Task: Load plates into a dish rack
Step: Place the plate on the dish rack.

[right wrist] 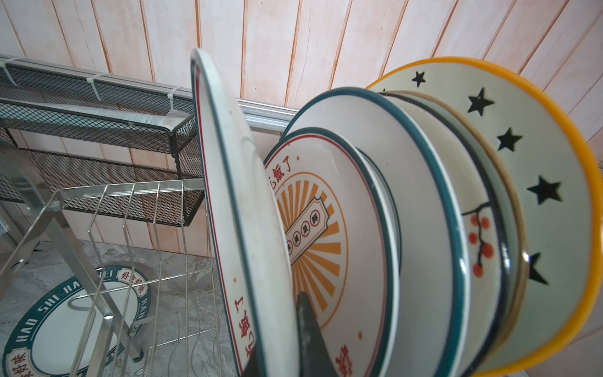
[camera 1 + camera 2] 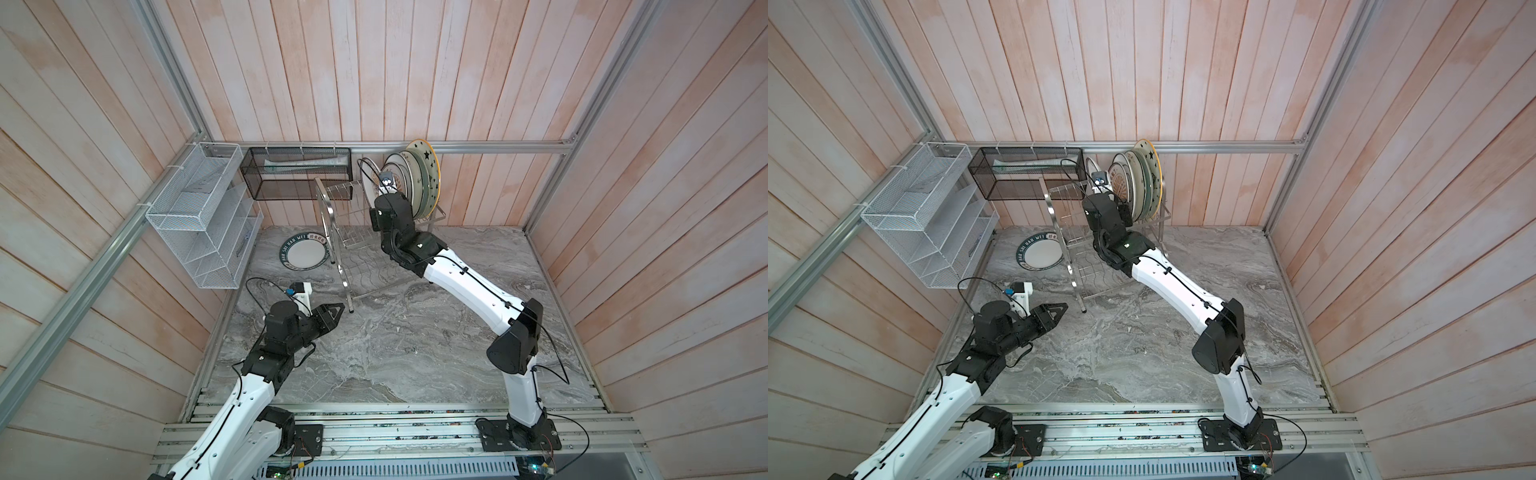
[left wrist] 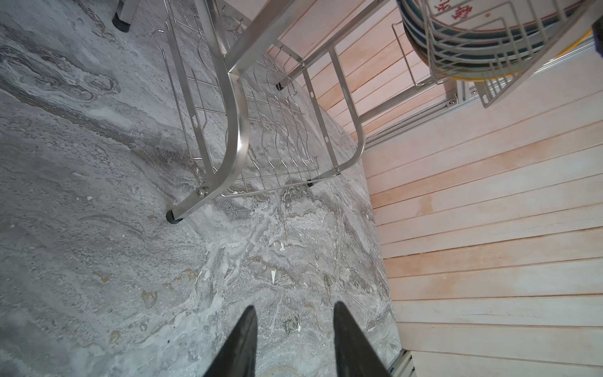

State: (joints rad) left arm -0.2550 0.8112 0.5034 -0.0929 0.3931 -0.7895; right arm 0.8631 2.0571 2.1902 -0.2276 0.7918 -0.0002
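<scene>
A grey marbled tabletop is enclosed by pale wooden-slat walls. At its far edge a steel wire dish rack is seen in both top views, with its lower tier empty. A white mesh shelf and a black mesh basket are mounted on the walls beside it.

The racked plates are stood on edge in the upper tier, tightly overlapped, so their number cannot be fixed. The star plate is placed last, and a sunburst face is shown in front. Their lower edges are cut off, and the slots are not seen.

The held plate, white with a teal rim, is kept upright just beside that row. It is pinched by the right gripper, whose jaws are closed on its lower part. One dark finger is pressed to its face, and the other is mostly hidden behind the rim. Whether the plate is seated cannot be told. In the top views this gripper is hidden by its wrist.

A lettered plate is laid flat on the tabletop beside the rack, partly covered by the rack's tube.

The left gripper is held above bare marble near the rack's front foot, fingers partly parted, nothing between them.
</scene>
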